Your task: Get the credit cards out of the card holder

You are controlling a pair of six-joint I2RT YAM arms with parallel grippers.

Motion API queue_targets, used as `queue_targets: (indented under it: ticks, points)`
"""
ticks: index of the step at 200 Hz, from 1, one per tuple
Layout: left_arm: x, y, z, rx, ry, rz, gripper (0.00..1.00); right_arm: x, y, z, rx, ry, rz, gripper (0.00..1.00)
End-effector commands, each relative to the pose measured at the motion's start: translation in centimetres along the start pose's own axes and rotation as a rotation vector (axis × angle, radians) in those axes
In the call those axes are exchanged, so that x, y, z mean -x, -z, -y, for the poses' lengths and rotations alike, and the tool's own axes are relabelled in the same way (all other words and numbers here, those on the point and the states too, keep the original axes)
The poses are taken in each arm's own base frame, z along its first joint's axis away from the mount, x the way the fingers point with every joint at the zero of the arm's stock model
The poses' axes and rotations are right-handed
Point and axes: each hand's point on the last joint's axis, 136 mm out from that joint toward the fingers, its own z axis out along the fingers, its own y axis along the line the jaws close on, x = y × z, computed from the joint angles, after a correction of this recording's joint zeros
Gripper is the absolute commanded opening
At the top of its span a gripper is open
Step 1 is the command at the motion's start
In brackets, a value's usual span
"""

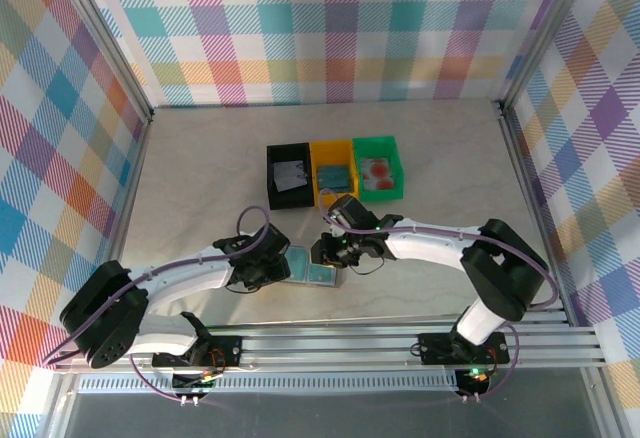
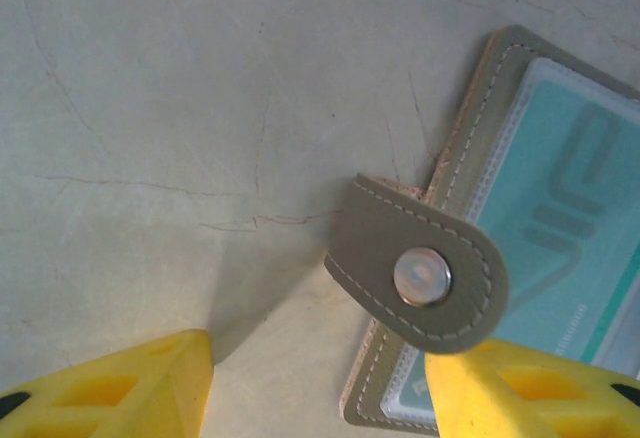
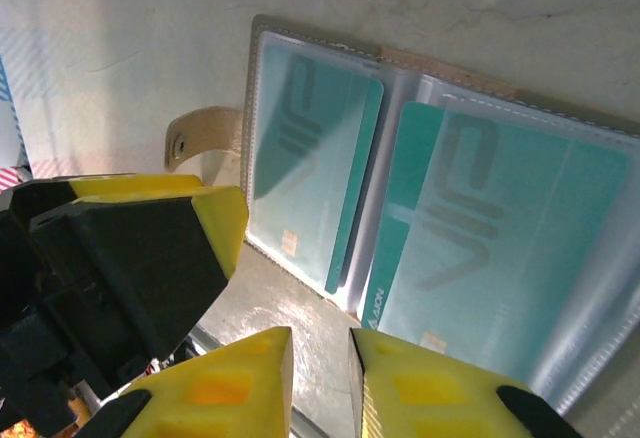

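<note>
lying open on the table, the card holder [image 1: 312, 270] sits between both grippers, with the teal credit cards [image 3: 500, 218] not yet out of its pockets. the right gripper [image 3: 320, 378] hovers at the holder's near edge, jaws slightly parted and empty; the cards' long axes run away from it. the left gripper [image 2: 318, 398], jaws released wide, straddles the holder's snap tab [image 2: 420, 273].

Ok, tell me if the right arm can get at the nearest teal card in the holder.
Probably yes: jaws slightly apart beside the teal card, nothing between, card holder open.
</note>
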Motion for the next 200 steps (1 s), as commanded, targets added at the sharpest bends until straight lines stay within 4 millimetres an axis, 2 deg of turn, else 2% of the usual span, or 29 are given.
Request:
queue_targets:
  ticks: [1, 25, 55, 107, 154, 200]
  points:
    - [0.2, 0.0, 0.7, -0.017, -0.007, -0.012, 0.59, 0.6, -0.8, -2.3, 0.044, -0.012, 0.008, 0.22]
    - [0.1, -0.1, 0.0, 0.010, -0.004, -0.011, 0.59, 0.6, -1.7, -2.6, 0.017, -0.026, 0.010, 0.22]
    - [0.1, 0.1, -0.7, 0.020, 0.012, -0.001, 0.58, 0.6, -2.9, -1.9, -0.024, -0.074, -0.006, 0.22]
    - [0.7, 1.8, -1.5, -0.005, 0.030, 0.064, 0.58, 0.5, -4.2, -0.1, -0.082, -0.117, -0.008, 0.22]
    - [-0.2, 0.6, -2.7, 0.047, 0.030, 0.029, 0.58, 0.6, -4.6, 0.6, -0.111, -0.121, 0.002, 0.22]
    - [-0.9, -0.7, -2.9, 0.063, 0.029, -0.013, 0.58, 0.7, -5.0, 0.5, -0.095, -0.107, 0.001, 0.24]
